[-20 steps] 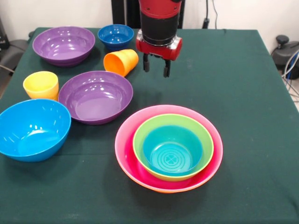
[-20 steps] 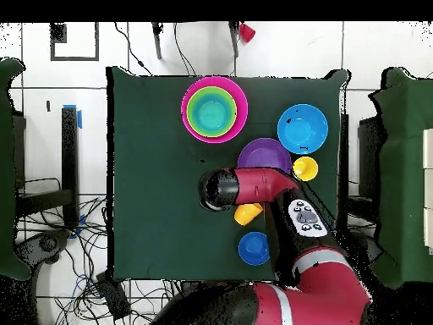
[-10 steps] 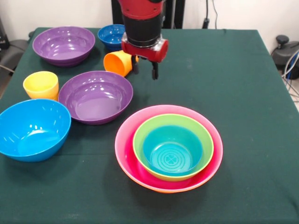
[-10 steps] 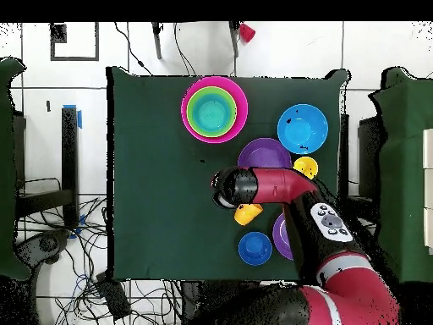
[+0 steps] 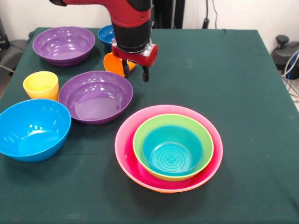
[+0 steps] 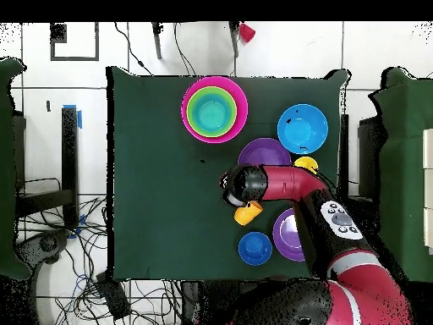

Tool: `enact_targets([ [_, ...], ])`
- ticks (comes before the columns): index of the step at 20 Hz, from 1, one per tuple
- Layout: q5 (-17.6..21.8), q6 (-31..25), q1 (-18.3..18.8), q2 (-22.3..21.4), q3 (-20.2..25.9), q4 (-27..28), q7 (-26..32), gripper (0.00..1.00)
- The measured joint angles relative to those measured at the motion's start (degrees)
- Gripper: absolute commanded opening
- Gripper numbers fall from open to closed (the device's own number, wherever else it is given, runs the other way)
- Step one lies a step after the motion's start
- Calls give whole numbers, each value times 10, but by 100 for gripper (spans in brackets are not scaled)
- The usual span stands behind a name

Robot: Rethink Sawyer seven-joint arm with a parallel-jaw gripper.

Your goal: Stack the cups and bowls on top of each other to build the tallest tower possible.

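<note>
My gripper [image 5: 135,73] hangs open just above the table, right beside the orange cup [image 5: 113,62], which lies on its side with its mouth toward the front. One finger [image 5: 125,69] overlaps the cup's edge, and nothing sits between the fingers. The yellow cup [image 5: 41,84] stands upright at the left. The tower [image 5: 168,148] is a pink bowl on an orange one, holding a green bowl [image 5: 140,140] and a teal bowl [image 5: 172,150]. Loose bowls are two purple [image 5: 96,96] [image 5: 63,44], a light blue [image 5: 32,129] and a small dark blue [image 5: 105,33], which is half hidden by the arm.
In the overhead view the arm's wrist [image 6: 238,187] covers the spot between the near purple bowl [image 6: 264,152] and the orange cup [image 6: 246,214]. The dark green table [image 5: 233,84] has free room on the side away from the loose bowls.
The gripper has moved left and slightly toward the front, from the bare cloth to right beside the orange cup. It stays open. No cup or bowl has moved.
</note>
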State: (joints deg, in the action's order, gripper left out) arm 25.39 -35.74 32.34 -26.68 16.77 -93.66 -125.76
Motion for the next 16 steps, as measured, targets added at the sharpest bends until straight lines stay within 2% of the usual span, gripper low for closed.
enact_targets([
  [16,13,-9,0,4,24,5,0,100],
])
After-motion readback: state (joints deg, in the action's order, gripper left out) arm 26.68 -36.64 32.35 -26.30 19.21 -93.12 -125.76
